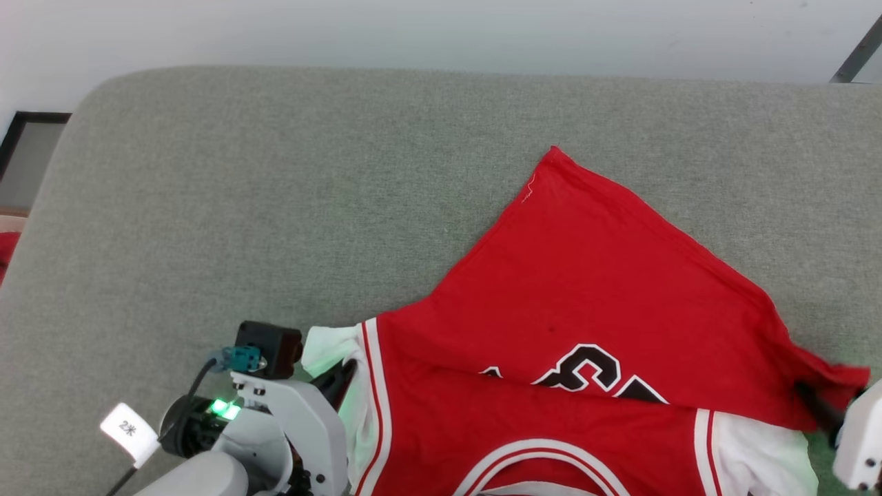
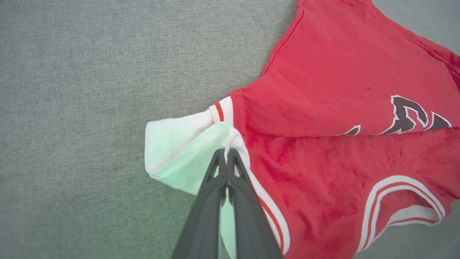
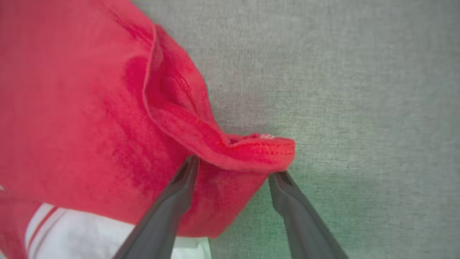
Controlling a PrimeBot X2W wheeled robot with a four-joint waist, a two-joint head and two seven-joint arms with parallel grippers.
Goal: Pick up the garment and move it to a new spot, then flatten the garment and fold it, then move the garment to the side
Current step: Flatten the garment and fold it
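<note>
Cloth is sprawling over the right part of the grey upholstered surface (image 1: 275,172) as I am watching from the head view. This is the garment (image 1: 586,275), red with white sleeves and striped trim. It is lying crumpled rather than flat. One red corner is pointing toward the far edge, and the black white-outlined lettering is showing only in part because a fold line is cutting across it. The neck trim is sitting at the near edge of the view, with one white sleeve poking out on each side.

I am seeing the left gripper (image 1: 339,381) at the left sleeve. In the left wrist view the left gripper (image 2: 226,153) is pressing its two dark fingers together and pinching the garment (image 2: 323,108) where the white sleeve is meeting the striped trim. A green light (image 1: 224,408) on that arm is tinting the sleeve cloth pale green, and a white tag (image 1: 129,430) is hanging beside the wrist.

The right gripper (image 1: 820,410) is sitting at the garment's far right corner. In the right wrist view the right gripper (image 3: 235,169) is spreading its fingers wide. A stitched red hem of the garment (image 3: 90,108) is draping across the gap between the tips, and neither finger is clamping it.
</note>
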